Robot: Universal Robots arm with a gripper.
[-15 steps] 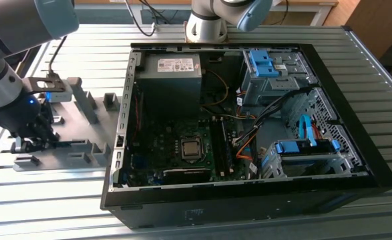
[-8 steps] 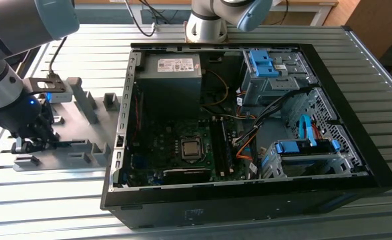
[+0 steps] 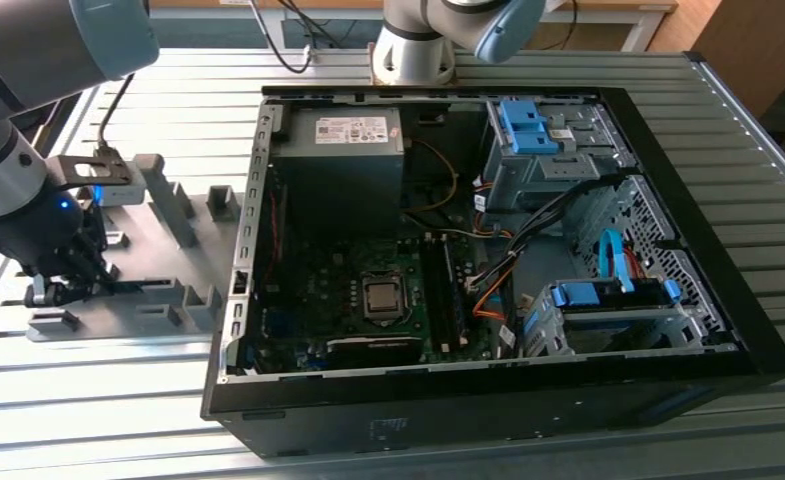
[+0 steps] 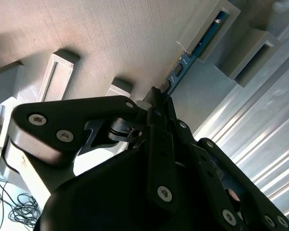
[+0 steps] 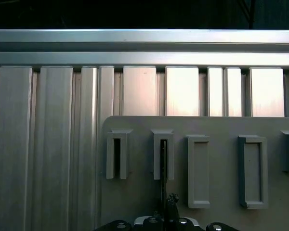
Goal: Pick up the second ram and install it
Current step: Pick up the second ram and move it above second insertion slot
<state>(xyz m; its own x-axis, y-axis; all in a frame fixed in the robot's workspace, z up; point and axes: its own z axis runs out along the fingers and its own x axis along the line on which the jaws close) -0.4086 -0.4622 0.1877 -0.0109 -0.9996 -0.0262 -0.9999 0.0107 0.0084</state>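
Observation:
The second ram (image 4: pixel 198 47) is a thin blue board strip standing on edge in a slotted grey block (image 4: pixel 209 30) of the holder plate. In the first wrist view the ram (image 5: pixel 163 166) shows edge-on as a dark line running from its slot down to the fingers. My gripper (image 4: pixel 156 96) has its black fingers (image 4: pixel 159 139) drawn together on the near end of the strip. In the exterior view the gripper (image 3: pixel 61 290) is low over the grey holder plate (image 3: pixel 165 250), at the exterior view's left of the open computer case (image 3: pixel 499 250).
Several grey slotted blocks (image 5: pixel 198 171) rise from the plate around the ram. The plate lies on a ribbed metal table (image 3: pixel 125 380). Inside the case sit the motherboard (image 3: pixel 365 300), cables, blue drive cages (image 3: pixel 606 310) and a power supply (image 3: pixel 345 130).

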